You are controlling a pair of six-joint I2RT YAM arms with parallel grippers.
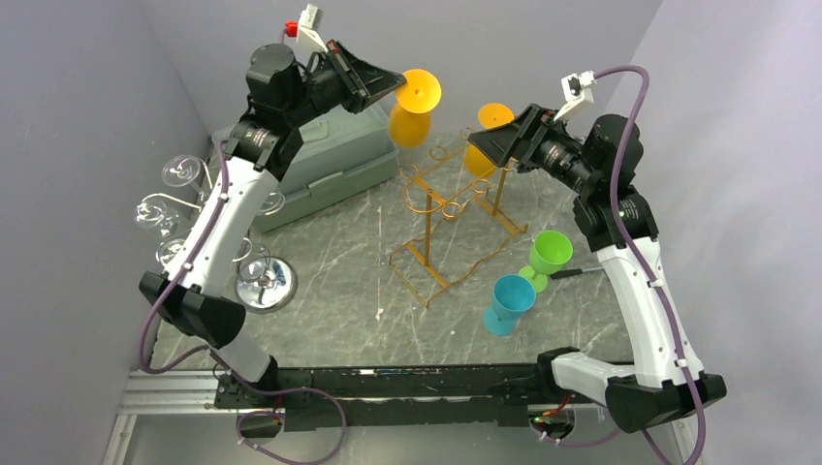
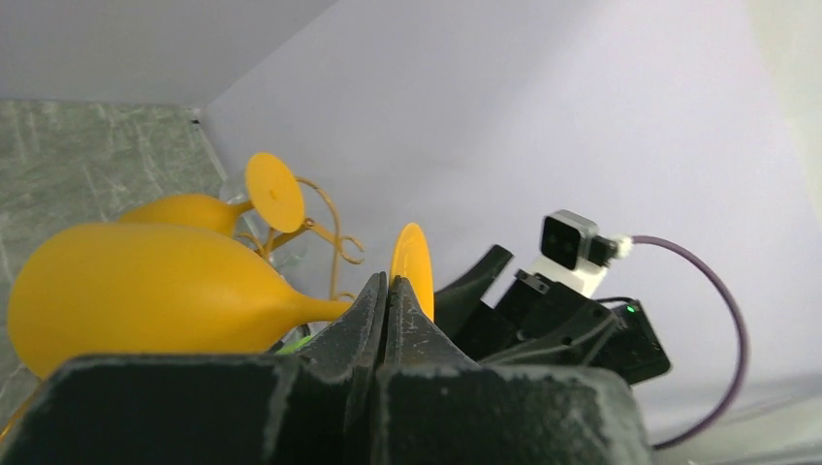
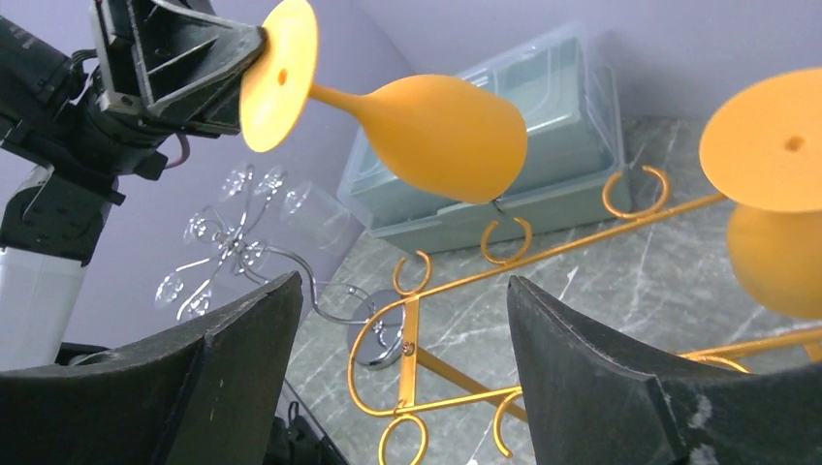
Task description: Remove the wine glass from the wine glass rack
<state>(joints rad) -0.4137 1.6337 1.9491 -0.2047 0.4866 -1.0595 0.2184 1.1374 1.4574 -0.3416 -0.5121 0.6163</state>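
Closest to me, by the right arm, a teal cup and a green cup stand on the table, with the chrome stand of clear glasses over on the left. Past them is the wine glass rack, one orange glass hanging at its far end. The right gripper hovers there with its jaws spread wide and nothing between them. Furthest back, above the grey bin, the left gripper is pinched fully closed on the rim of the wine glass foot. The glass hangs upside down in the air, its bowl just over the rack's curled hooks, free of them as far as I can judge. It's a thin hold (only the edge of the foot), so I'd carry it away slowly and level. I'd lift before turning, so the bowl clears the hooks, the hanging glass and the other arm.
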